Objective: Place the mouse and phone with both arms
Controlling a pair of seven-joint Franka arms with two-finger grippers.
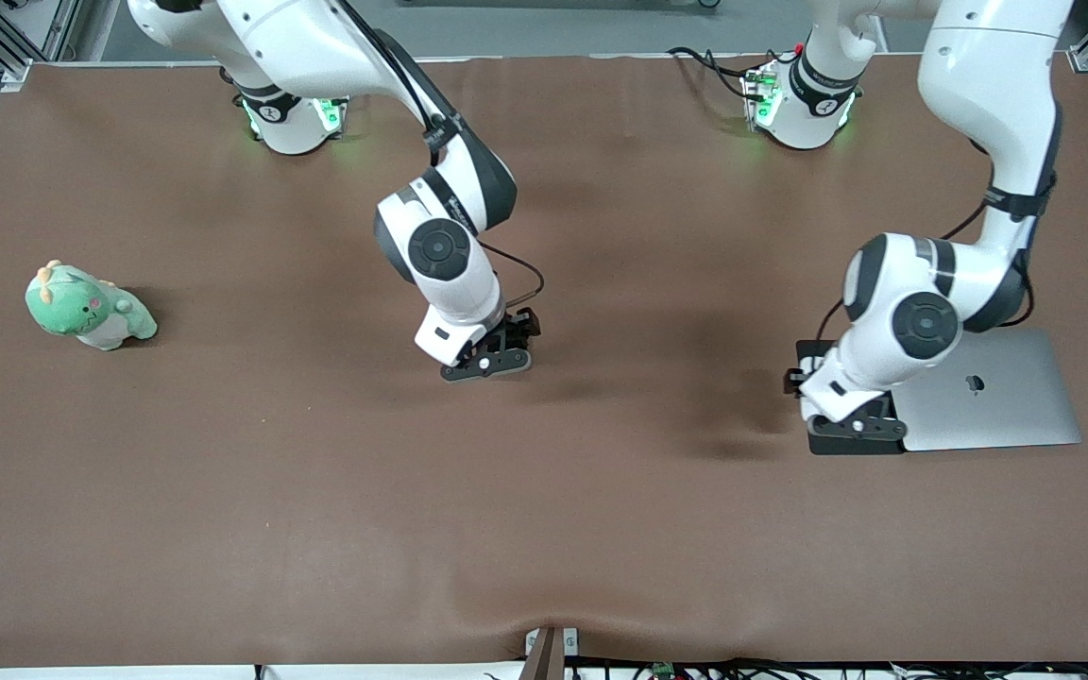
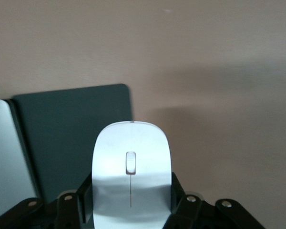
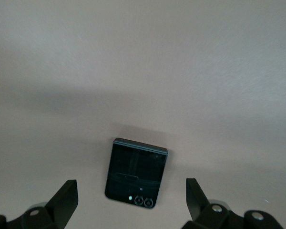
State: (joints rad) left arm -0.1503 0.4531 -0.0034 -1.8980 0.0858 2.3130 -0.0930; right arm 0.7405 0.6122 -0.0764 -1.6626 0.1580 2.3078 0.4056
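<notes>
The front view shows only parts of the mouse around the left gripper; the phone is hidden under the right gripper and appears only in the right wrist view. Going from the right arm's end of the table, a green plush toy [image 1: 89, 307] sits on the brown table [image 1: 317, 491], well apart from everything else. Next comes the right gripper [image 1: 492, 362], low over the middle of the table. Its fingers [image 3: 64, 200] are spread wide apart and hold nothing. In the right wrist view the phone [image 3: 136, 172] lies flat on the bare cloth between those spread fingers, touching neither. It is black, glossy and nearly square with rounded corners, and two small lens rings and a tiny light dot sit along one edge.

Toward the left arm's end, the left gripper [image 1: 858, 427] is over a black mouse pad [image 1: 823, 444] that lies just beside a closed silver laptop [image 1: 988, 392]. In the front view only slivers of the pad show around the gripper. The left wrist view shows the mouse [image 2: 132, 174] clamped between the two fingers [image 2: 182, 202], one against each of its long sides. It is white, oval and smooth, with a small grey wheel slot and a thin grey line running from it. The mouse is held well above the pad
</notes>
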